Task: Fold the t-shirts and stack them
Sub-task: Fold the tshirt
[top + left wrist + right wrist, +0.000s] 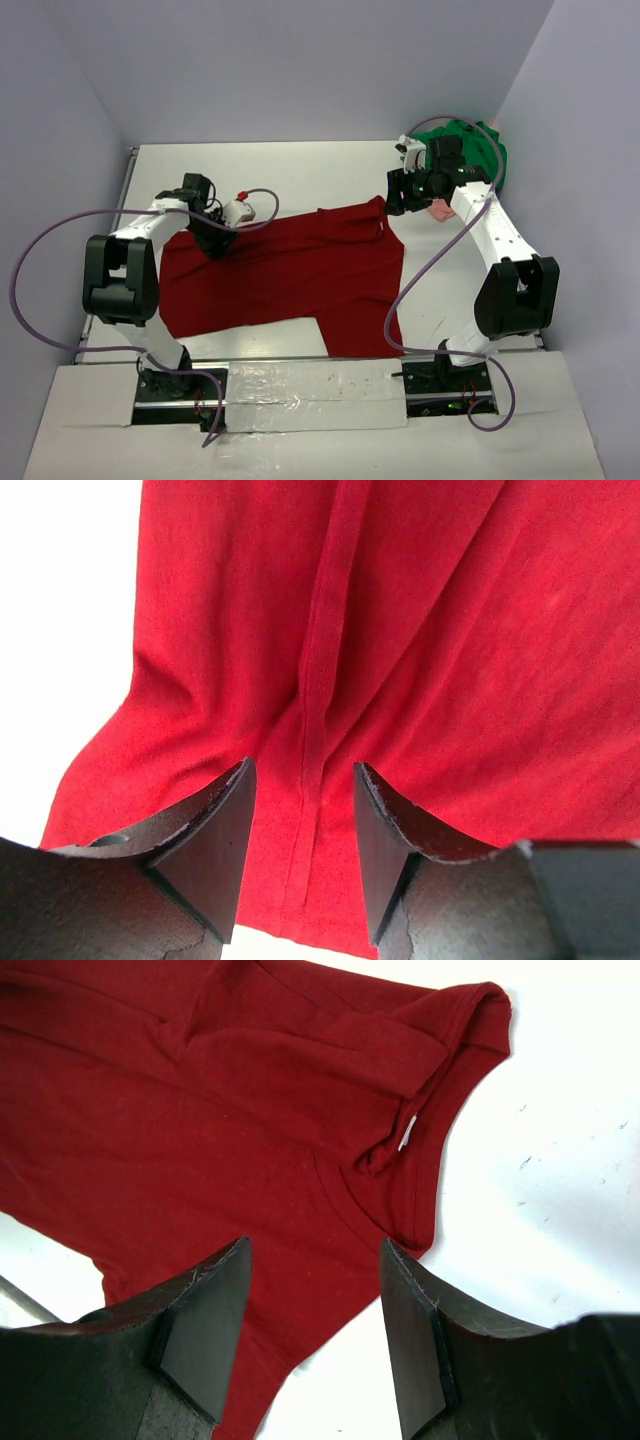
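Lying on the tabletop (300,170): the dark red t-shirt (290,275), spread mostly flat between the two arms; its near right corner reached toward the front edge.
Left pincer (303,800): spread about halfway, pinching nothing; it sat low over the shirt's far left corner; a raised seam (320,660) ran up through the gap between its fingers (205,850); whether the tips pressed on the cloth could not be told.
Right pincer (315,1270): spread to a similar width, holding nothing; it hung at the shirt's far right corner; one finger stood over red cloth, the other over bare tabletop; the shirt's edge passed between them.
Sleeve (400,1050): rumpled and folded on itself, just beyond the right pincer's tips.
Green t-shirt (470,145): bunched in the far right corner, behind the right arm.
Pink t-shirt (440,211): a small patch beside the right arm, near the green one.
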Controlling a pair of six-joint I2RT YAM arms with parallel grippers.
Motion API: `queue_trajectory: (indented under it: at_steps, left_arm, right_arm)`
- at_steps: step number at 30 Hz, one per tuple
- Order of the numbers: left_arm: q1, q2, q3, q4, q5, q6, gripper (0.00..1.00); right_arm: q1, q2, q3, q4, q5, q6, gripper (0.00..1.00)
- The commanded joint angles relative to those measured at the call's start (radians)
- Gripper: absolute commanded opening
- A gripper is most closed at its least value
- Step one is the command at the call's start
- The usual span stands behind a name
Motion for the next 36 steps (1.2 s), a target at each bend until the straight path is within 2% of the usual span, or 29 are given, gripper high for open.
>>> queue_trajectory:
  at_steps: [1,20,23,30,32,36]
  left_arm:
    - [-0.027,-0.021,0.039,0.073,0.058,-0.044,0.53]
    - [-0.086,0.062,0.052,0.145,0.085,-0.118,0.50]
    - [-0.086,0.070,0.044,0.153,0.085,-0.124,0.45]
    - [-0.088,0.074,0.026,0.173,0.092,-0.144,0.11]
    - [-0.088,0.073,0.018,0.179,0.095,-0.150,0.06]
    - [-0.088,0.054,-0.002,0.185,0.104,-0.158,0.04]
  right_arm:
    - [-0.007,0.001,0.018,-0.006,-0.010,-0.017,0.61]
    - [-0.007,-0.019,0.015,-0.009,0.000,-0.022,0.61]
    - [-0.007,-0.021,0.015,-0.006,0.003,-0.022,0.61]
    - [-0.008,-0.024,0.015,-0.008,0.007,-0.022,0.61]
    - [-0.008,-0.027,0.015,-0.006,0.007,-0.022,0.61]
    - [-0.008,-0.028,0.017,-0.008,0.007,-0.022,0.61]
